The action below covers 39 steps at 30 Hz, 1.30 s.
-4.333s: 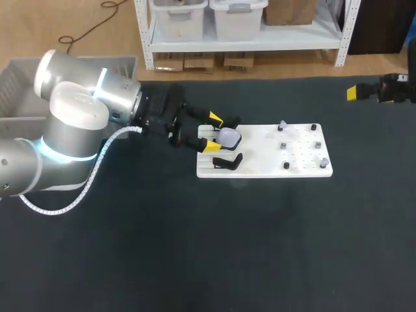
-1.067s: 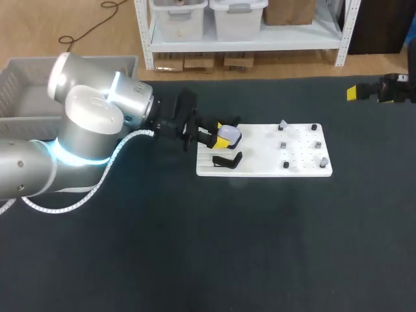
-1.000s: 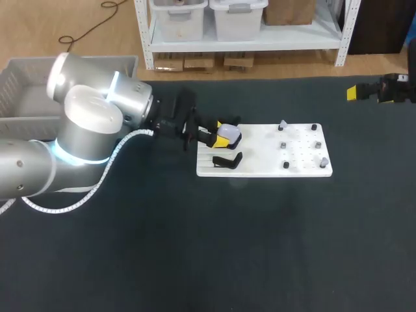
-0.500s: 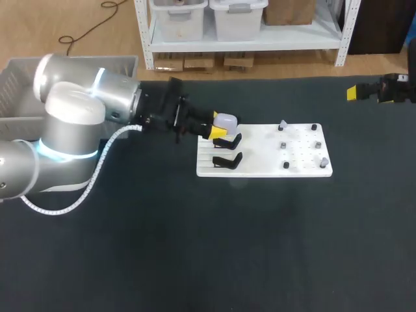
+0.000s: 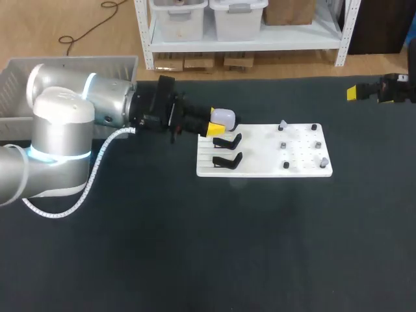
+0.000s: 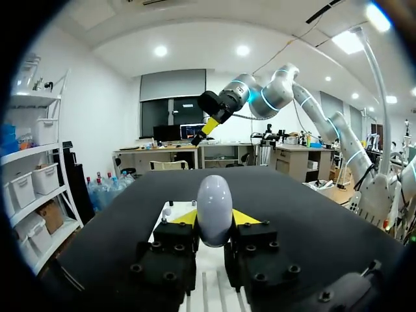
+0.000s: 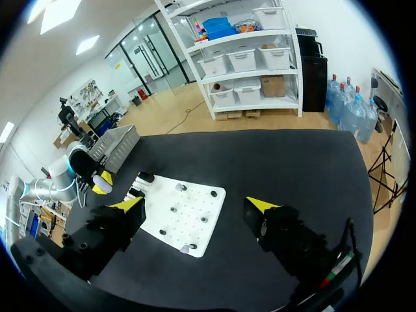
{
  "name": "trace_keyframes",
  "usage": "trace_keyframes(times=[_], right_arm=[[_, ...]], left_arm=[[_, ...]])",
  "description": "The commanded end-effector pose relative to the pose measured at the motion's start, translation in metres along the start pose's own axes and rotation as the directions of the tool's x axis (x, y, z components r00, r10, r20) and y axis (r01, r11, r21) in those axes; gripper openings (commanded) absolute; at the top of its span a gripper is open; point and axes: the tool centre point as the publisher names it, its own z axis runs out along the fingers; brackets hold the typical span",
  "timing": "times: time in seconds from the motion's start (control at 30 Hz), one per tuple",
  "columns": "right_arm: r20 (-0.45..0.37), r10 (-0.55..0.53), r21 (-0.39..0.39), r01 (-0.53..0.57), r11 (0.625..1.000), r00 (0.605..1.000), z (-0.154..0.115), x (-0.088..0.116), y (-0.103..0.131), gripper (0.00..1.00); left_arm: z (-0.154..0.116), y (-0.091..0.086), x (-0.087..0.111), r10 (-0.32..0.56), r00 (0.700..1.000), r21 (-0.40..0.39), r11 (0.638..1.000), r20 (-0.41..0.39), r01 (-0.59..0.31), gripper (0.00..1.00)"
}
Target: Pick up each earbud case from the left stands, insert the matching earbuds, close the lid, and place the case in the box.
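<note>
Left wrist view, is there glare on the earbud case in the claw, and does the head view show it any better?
Left wrist view: the earbud case, gripped in the left claw, has a soft, even sheen with no washed-out glare, and darkens a little toward its lower end. Head view: it stands out pale against the dark table, and no hard shadow shows beneath it.

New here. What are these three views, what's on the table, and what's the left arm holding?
Two robot arms work at a dark table. The head view looks down from above; each round picture comes from a camera on one arm's wrist. The left gripper is shut on a pale earbud case, lifted near the left end of the white board. The board carries three black stands and small pegs. A grey box sits at the table's far left. The right gripper is open and empty, by the table's right edge.
</note>
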Motion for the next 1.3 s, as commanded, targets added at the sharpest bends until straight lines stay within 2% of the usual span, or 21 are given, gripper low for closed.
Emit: trace_keyframes(times=[0.03, 0.57, 0.83, 0.9, 1.07, 1.3], right_arm=[[0.000, 0.000, 0.002, 0.000, 1.000, 1.000, 0.000, 0.000, 0.000, 1.00], [0.000, 0.000, 0.002, 0.000, 1.000, 1.000, 0.000, 0.000, 0.000, 1.00], [0.000, 0.000, 0.002, 0.000, 1.000, 1.000, 0.000, 0.000, 0.000, 1.00], [0.001, -0.018, 0.008, 0.018, 1.000, 1.000, -0.006, 0.001, 0.006, 1.00], [0.033, 0.009, -0.053, -0.007, 0.999, 0.999, -0.019, 0.003, 0.024, 1.00], [0.008, -0.034, -0.065, 0.034, 0.997, 0.999, -0.016, 0.013, 0.056, 1.00]], left_arm=[[0.000, -0.003, 0.000, 0.002, 1.000, -0.009, 1.000, 0.000, -0.002, 0.00], [0.000, -0.003, 0.000, 0.002, 1.000, -0.009, 1.000, 0.000, -0.002, 0.00], [0.020, -0.011, -0.009, 0.018, 0.999, 0.018, 1.000, 0.048, -0.019, 0.00], [0.022, -0.010, -0.010, 0.019, 0.999, 0.018, 1.000, 0.051, -0.020, 0.00], [0.023, -0.010, -0.010, 0.005, 0.999, 0.025, 1.000, 0.041, -0.006, 0.00], [0.020, -0.014, -0.008, -0.017, 0.999, 0.006, 1.000, 0.051, 0.017, 0.00]])
